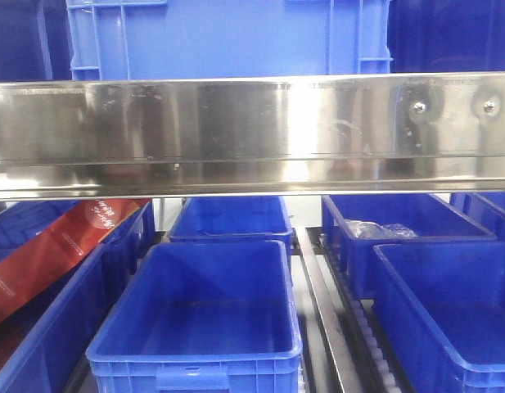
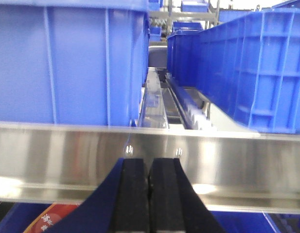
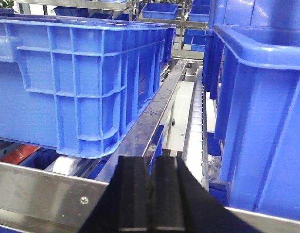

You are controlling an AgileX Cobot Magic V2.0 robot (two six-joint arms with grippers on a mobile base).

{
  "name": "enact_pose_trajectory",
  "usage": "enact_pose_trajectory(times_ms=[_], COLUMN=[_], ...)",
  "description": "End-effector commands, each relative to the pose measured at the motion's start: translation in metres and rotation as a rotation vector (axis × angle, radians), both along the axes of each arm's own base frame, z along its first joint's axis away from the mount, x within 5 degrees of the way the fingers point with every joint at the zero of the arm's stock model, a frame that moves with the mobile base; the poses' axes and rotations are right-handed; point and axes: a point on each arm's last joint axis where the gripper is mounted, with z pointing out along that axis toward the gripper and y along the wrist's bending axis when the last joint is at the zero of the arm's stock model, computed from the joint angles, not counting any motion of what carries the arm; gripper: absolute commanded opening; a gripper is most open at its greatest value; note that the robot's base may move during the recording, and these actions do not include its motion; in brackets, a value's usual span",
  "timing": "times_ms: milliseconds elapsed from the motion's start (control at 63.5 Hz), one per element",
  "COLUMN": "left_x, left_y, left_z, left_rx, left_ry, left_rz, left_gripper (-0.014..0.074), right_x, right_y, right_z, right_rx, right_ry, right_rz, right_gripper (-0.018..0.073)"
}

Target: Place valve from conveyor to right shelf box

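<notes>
Blue plastic bins fill the shelf rack in the front-facing view. At the far left a red printed package (image 1: pixel 60 246) leans slantwise across a bin (image 1: pixel 39 327) on the lower level. Just right of it, in the middle, sits an open bin (image 1: pixel 199 315) with nothing visible inside, and a second bin (image 1: pixel 232 217) stands behind it. A metal divider rail (image 1: pixel 322 319) with a strip of white rollers (image 1: pixel 375 348) separates these from the right-hand bins; the rear one (image 1: pixel 399 233) holds a crumpled clear plastic bag (image 1: pixel 379 230), and the front one (image 1: pixel 448 311) runs off the picture's edge. A polished steel beam (image 1: pixel 252 131) crosses the whole view above them, carrying another blue crate (image 1: pixel 227 37) on the upper level.

The left end effector (image 2: pixel 149 194) is closed, its black pads pressed together with nothing between them, pointing at the steel beam (image 2: pixel 150 160) with crates on either side beyond it. The right end effector (image 3: pixel 150 194) is likewise closed and empty, aimed along a metal rail (image 3: pixel 154 111) between a ribbed crate (image 3: pixel 81 82) on its left and another (image 3: pixel 261 121) on its right.

Neither the valve nor the conveyor shows in any view.
</notes>
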Motion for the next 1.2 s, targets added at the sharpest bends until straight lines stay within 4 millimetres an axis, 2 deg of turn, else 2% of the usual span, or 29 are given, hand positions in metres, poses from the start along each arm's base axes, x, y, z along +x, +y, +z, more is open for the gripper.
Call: enact_pose_trajectory(times_ms=[0, 32, 79, 126, 1182], left_x=[-0.0007, 0.0008, 0.0005, 0.0008, 0.0007], left_y=[-0.0002, -0.0001, -0.0001, -0.0001, -0.0001], left_z=[-0.0145, -0.0224, -0.0175, -0.0226, -0.0220], left_rx=[-0.035, -0.035, -0.031, -0.029, -0.034], left_ry=[-0.034, -0.029, -0.084, -0.027, -0.034], left_rz=[-0.001, -0.001, -0.002, 0.000, -0.001], left_gripper=[-0.0111, -0.0111, -0.0111, -0.0111, -0.0111], right_x=[-0.0005, -0.0005, -0.0005, -0.0005, -0.0046], right_y=[-0.0012, -0.0012, -0.0012, -0.0012, -0.0045], right_z=[0.0027, 0.0027, 0.0027, 0.0027, 0.0034], right_rx=[0.001, 0.001, 0.001, 0.001, -0.009], right_ry=[-0.030, -0.030, -0.030, -0.030, -0.034], right_rz=[-0.008, -0.008, -0.008, -0.008, -0.023], right_gripper=[-0.0158, -0.0158, -0.0158, -0.0158, -0.0162])
